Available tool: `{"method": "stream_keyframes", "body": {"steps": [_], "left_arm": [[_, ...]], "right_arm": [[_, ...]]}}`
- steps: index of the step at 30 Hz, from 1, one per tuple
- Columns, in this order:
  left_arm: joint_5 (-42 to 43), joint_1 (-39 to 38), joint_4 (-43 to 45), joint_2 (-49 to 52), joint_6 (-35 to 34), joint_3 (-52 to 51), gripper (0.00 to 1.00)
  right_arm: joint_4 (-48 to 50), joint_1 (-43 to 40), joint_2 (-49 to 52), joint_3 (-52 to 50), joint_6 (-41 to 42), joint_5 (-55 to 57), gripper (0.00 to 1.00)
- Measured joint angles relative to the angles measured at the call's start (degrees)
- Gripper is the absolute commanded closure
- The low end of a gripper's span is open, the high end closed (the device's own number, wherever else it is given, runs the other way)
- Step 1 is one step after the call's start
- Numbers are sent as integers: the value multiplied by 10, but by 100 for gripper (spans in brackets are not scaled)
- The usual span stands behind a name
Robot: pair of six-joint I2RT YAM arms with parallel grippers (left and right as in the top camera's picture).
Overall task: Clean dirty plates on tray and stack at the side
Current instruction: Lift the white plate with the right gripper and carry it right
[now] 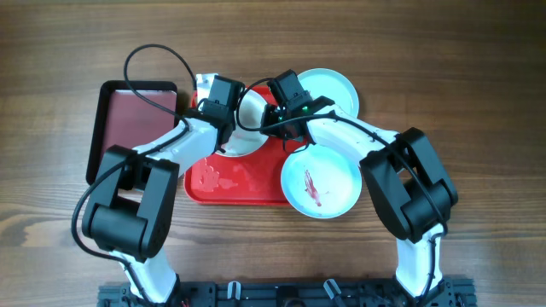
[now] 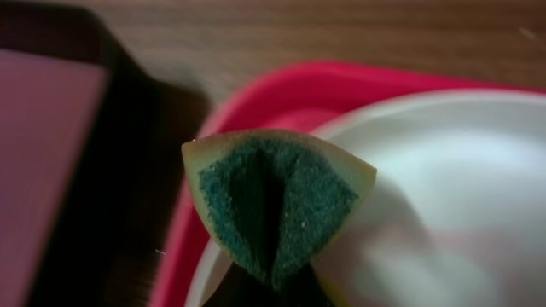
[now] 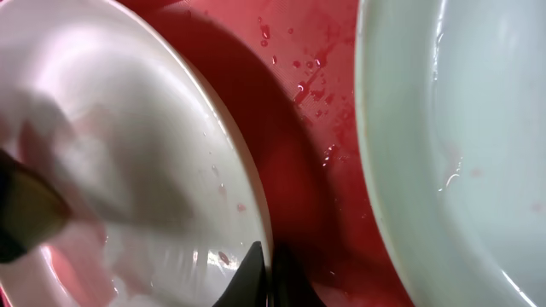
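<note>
The red tray (image 1: 243, 189) is sitting mid-desk, and its wet floor is showing red drops and smears. A white plate (image 1: 246, 128) is tilting over the tray's far left part. The right fingers (image 3: 247, 277) are clamping closed on its rim. The left fingers (image 1: 227, 109) are pinching a folded sponge (image 2: 277, 205), green scouring side out, just at that plate's edge.

One pale turquoise plate (image 1: 320, 181) with a red streak in its middle is lying at the tray's near right corner, its rim overhanging the tray's edge. A second turquoise plate (image 1: 334, 88) is lying at the far right corner, partly under the right arm. The white plate's rim and a turquoise rim are standing close together, with only a narrow strip of red tray between them.

A smaller dark maroon tray (image 1: 128, 128) is lying just left of the red one. Bare wooden desk (image 1: 478, 77) is stretching out on both sides.

In all: three plates, two trays, one sponge.
</note>
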Motion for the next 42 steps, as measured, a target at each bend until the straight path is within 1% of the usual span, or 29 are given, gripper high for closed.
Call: {"method": "stream_keyframes", "body": {"steps": [3, 6, 11, 14, 17, 19, 21, 23, 24, 27, 28, 29, 31, 32, 34, 37, 39, 42], "left_arm": [[-63, -3, 8, 3, 0, 0, 96], [-92, -5, 6, 4, 0, 0, 96], [-127, -33, 1, 3, 0, 0, 96], [-120, -53, -29, -22, -11, -3, 96], [-76, -55, -79, -98, -45, -7, 96], [-26, -32, -125, -168, -71, -7, 96], [17, -5, -170, -212, -89, -5, 96], [72, 38, -231, -257, -103, -6, 96], [95, 56, -248, -272, -107, -6, 96], [174, 114, -310, -305, -115, -6, 96], [192, 127, -321, -309, -116, -6, 96], [225, 160, -335, -315, -116, -6, 96], [255, 191, -340, -315, -116, -6, 96], [265, 198, -341, -315, -116, -6, 96], [288, 213, -341, -314, -117, -6, 96], [313, 220, -341, -313, -117, -6, 96], [333, 220, -341, -312, -116, -6, 96], [349, 220, -342, -312, -115, -6, 96]], "right_arm": [[2, 1, 0, 0, 0, -1, 96], [4, 1, 0, 0, 0, -4, 96], [2, 0, 0, 0, 0, -4, 96], [1, 0, 0, 0, 0, -4, 96], [1, 0, 0, 0, -1, -4, 96], [1, 0, 0, 0, -3, -4, 96], [0, 0, 0, 0, -6, -6, 96], [0, -1, 0, 0, -20, -16, 96], [-7, -3, 0, 0, -30, -25, 96], [-62, -4, 0, 17, -60, -40, 96], [-94, -4, 0, 27, -73, -43, 96], [-130, -4, 0, 39, -93, -43, 96], [-193, -4, -1, 64, -126, -33, 96], [-205, -4, -4, 70, -138, -26, 96], [-231, -2, -19, 85, -167, 7, 96], [-258, 13, -67, 92, -206, 103, 96], [-268, 39, -99, 95, -220, 187, 96], [-274, 79, -120, 96, -229, 285, 96]]}}
